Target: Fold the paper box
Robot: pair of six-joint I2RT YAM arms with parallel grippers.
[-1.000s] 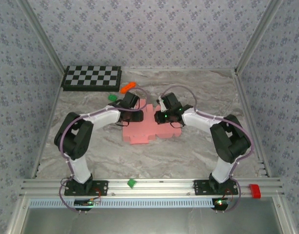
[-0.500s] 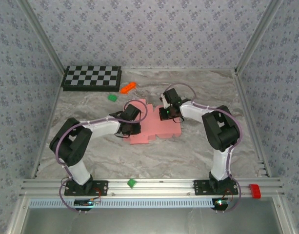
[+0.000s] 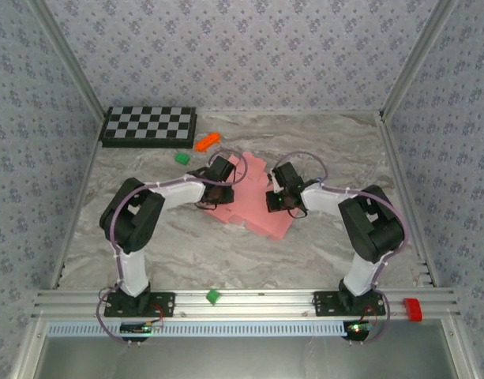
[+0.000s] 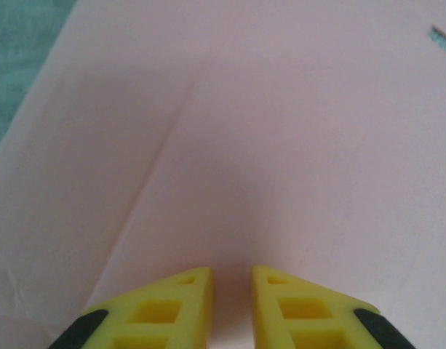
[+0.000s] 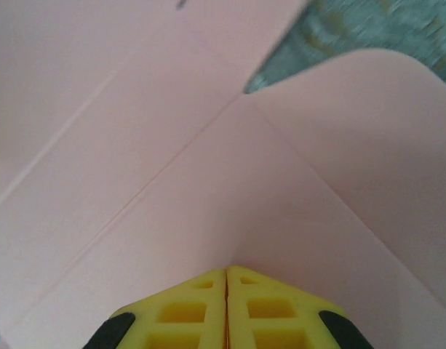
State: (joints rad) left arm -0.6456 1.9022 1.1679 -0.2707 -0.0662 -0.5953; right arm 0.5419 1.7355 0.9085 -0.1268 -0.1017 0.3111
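On the marbled table (image 3: 186, 253), the pink paper box (image 3: 253, 217) had swung askew within the last second, still a flat sheet at the centre. The left gripper (image 4: 231, 275) held its fingers narrowly apart over the card, while the right gripper (image 5: 226, 275) kept its fingers pressed together. Folding had apparently barely begun.

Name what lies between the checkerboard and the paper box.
In the top view, an orange block and a green block lie on the table between the checkerboard and the paper box.
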